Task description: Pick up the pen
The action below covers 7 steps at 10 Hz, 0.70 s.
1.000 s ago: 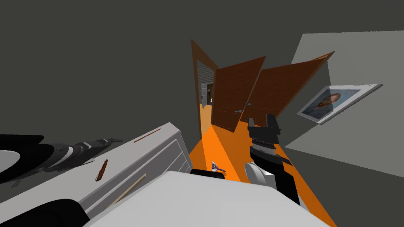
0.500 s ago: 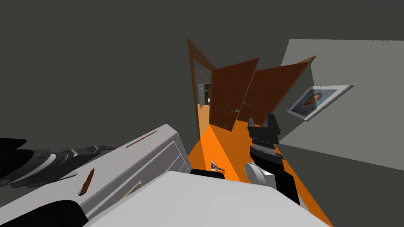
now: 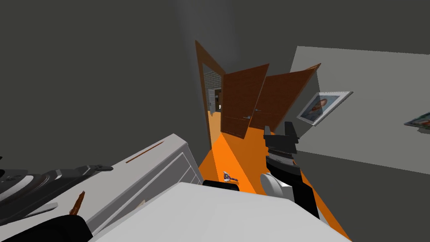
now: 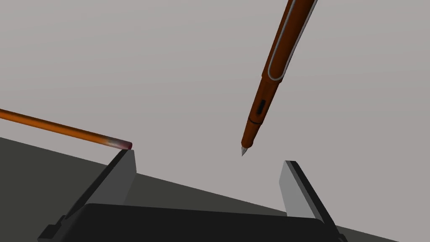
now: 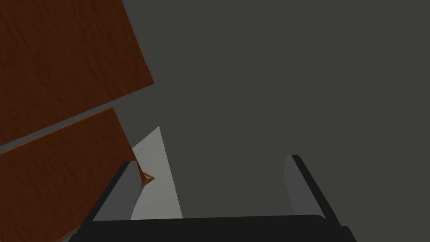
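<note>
Currently the left gripper reaches out over the pale grey top of a white dresser, with its two blade fingers standing wide apart and holding nothing. The pen lies flat on that top just ahead of the open claw. It is a brown-orange barrel with a silver clip along its cap, a small dark window near the grip and a bare metal nib. The nib points back toward the gap between the fingers, nearer one blade than the other, and stops short of both, so pen and gripper are apart. The pen's far end runs out of the left wrist view. An orange pencil also lies on the top, off to the other side and angled away from the pen. Its reddish eraser end sits just beside one fingertip, and whether the two touch cannot be told. From the head view the left forearm stretches across the dresser top, which has drawer fronts below its edge. A small purple and white object rests on the orange floor past the dresser's corner. The right gripper is held up on the right, above that floor, its fingers likewise spread and empty.
</note>
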Available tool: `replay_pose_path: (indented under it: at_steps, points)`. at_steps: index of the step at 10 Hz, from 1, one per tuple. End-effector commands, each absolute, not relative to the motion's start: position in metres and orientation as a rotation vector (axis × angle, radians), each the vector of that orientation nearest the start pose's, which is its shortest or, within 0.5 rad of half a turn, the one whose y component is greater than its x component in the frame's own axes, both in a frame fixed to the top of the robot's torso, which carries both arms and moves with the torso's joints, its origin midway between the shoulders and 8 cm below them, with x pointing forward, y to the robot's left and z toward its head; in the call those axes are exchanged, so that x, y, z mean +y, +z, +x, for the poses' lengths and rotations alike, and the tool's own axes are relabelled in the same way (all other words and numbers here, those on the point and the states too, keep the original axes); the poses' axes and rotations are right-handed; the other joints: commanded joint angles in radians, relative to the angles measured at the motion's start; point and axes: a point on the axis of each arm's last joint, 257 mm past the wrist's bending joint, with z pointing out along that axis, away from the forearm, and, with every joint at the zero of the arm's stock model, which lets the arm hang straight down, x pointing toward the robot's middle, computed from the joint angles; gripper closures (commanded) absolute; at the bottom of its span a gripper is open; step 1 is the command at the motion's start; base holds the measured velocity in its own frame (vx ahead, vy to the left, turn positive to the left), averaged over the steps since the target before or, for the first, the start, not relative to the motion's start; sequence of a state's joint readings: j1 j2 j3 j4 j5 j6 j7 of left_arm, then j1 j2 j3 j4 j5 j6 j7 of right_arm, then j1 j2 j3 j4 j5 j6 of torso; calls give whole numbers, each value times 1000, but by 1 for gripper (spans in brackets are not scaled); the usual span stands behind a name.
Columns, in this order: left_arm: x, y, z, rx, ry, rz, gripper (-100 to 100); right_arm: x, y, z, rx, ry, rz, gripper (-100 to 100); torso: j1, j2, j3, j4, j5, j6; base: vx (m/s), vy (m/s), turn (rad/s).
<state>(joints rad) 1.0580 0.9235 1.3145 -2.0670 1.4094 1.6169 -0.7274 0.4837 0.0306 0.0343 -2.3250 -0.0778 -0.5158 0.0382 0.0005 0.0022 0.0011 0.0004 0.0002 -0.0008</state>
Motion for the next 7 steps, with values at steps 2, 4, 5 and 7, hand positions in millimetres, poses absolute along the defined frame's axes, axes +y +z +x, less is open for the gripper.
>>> replay_pose_path:
  at_steps: [2, 4, 5, 7]
  points:
    - [593, -116, 69, 2326, 46, -1691, -100, -277, 52, 332, 494, 1371, 658, 0, 0, 0, 0, 0, 0, -1, 0, 17, -72]
    - [586, -118, 56, 2375, 28, -1724, -100, -277, 52, 332, 494, 1371, 658, 0, 0, 0, 0, 0, 0, -1, 0, 14, -69]
    - [580, -119, 47, 2409, 7, -1744, -100, -277, 52, 332, 494, 1371, 658, 0, 0, 0, 0, 0, 0, 0, -4, 22, -117]
    - [573, -120, 35, 2455, -9, -1771, -100, -277, 52, 332, 494, 1371, 658, 0, 0, 0, 0, 0, 0, -1, -1, 18, -55]
